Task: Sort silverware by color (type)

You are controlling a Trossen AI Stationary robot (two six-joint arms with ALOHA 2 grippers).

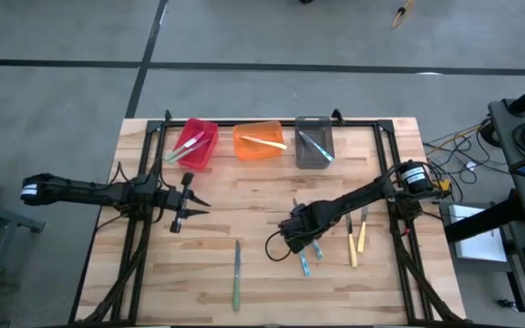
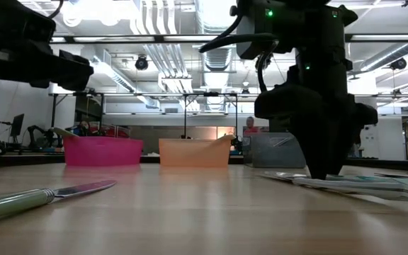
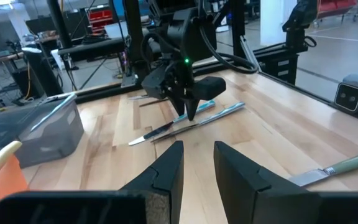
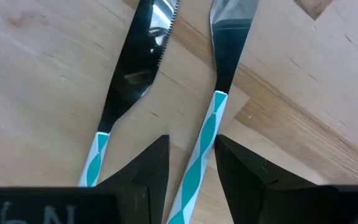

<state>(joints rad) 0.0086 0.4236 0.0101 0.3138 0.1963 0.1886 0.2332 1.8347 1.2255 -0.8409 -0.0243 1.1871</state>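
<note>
Two blue-and-white-handled utensils (image 1: 310, 258) lie side by side on the wooden table (image 1: 262, 196). My right gripper (image 4: 191, 165) points down over them, open. Its fingers stand on either side of one utensil's striped handle (image 4: 205, 140), and the other, a serrated knife (image 4: 132, 68), lies just beside it. Two pale yellow utensils (image 1: 356, 241) lie to the right. A green-handled knife (image 1: 237, 275) lies near the front edge. My left gripper (image 3: 197, 163) hovers open at the table's left with nothing between its fingers. My right gripper comes from above with its fingers across the striped handle (image 4: 211, 127), which lies flat on the table. One finger (image 4: 241, 168) stands right at the handle's edge; whether it touches, I cannot tell.
At the far edge stand a red bin (image 1: 194, 143) with green utensils, an orange bin (image 1: 260, 141) with a pale yellow one, and a grey bin (image 1: 314, 143) with a blue one. A black frame (image 1: 139, 228) runs along the table's sides.
</note>
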